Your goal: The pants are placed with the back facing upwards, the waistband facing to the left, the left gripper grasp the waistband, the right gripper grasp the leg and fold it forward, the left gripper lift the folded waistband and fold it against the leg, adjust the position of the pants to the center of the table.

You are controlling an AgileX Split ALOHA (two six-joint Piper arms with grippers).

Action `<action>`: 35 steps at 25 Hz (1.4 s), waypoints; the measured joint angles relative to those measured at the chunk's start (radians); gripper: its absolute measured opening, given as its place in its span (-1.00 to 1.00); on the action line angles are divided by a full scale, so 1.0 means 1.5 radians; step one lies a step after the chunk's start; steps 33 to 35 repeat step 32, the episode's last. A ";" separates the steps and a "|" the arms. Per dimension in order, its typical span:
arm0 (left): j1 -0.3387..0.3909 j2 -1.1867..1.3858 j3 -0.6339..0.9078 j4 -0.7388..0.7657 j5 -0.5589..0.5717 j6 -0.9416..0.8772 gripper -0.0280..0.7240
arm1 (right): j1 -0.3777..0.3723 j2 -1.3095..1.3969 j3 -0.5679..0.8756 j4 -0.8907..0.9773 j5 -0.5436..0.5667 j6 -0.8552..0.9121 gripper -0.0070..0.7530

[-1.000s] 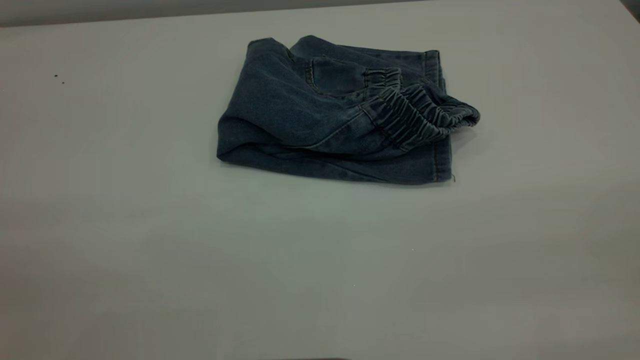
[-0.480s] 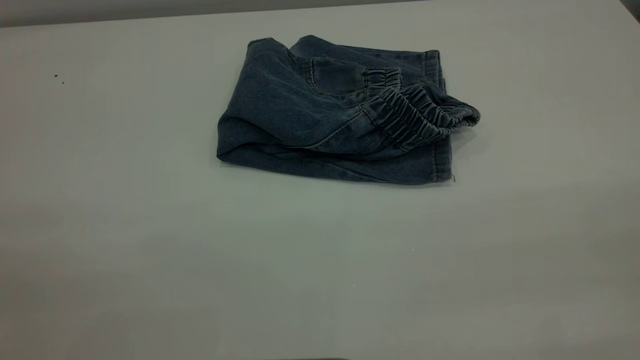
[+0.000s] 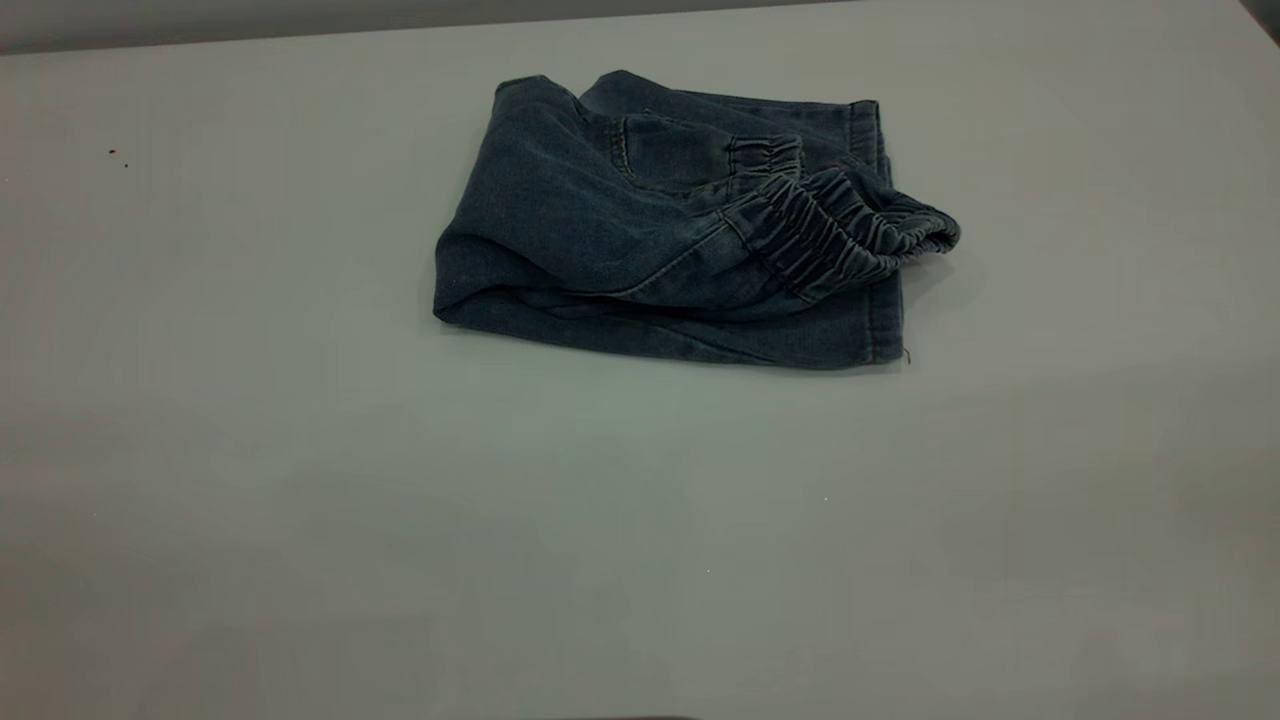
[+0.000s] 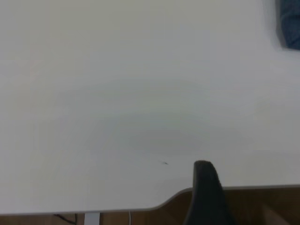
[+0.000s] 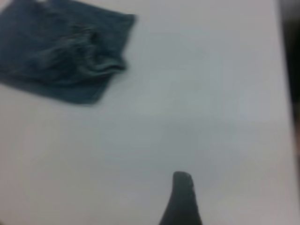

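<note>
Your left gripper [image 4: 206, 197] sits back near the table [image 3: 250, 450] edge, wide bare surface ahead; only one finger shows, so its grip can't be told. The pants [image 3: 600, 220] lie folded toward the far side, waistband [image 3: 830, 235] turned right. Your right gripper [image 5: 182, 201] hovers well apart, grip likewise unclear.

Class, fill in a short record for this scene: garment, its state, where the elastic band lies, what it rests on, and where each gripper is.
garment: the pants, blue denim
state: folded into a compact bundle, nothing holding it
waistband: on top, at the bundle's right side in the exterior view
surface: the table
left gripper: near the table's edge, apart from the pants
right gripper: over bare table, apart from the pants
</note>
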 joint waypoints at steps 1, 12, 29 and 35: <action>0.000 0.000 0.000 0.000 0.000 0.000 0.20 | 0.000 0.000 0.000 -0.009 -0.001 0.003 0.32; 0.001 0.000 0.000 0.000 0.000 -0.001 0.20 | 0.000 0.000 0.000 0.006 -0.003 0.000 0.32; 0.001 0.000 0.000 0.000 0.000 -0.001 0.20 | 0.000 0.000 0.000 0.008 -0.003 0.000 0.32; 0.001 0.000 0.000 0.000 0.000 -0.001 0.20 | 0.000 0.000 0.000 0.008 -0.003 0.000 0.32</action>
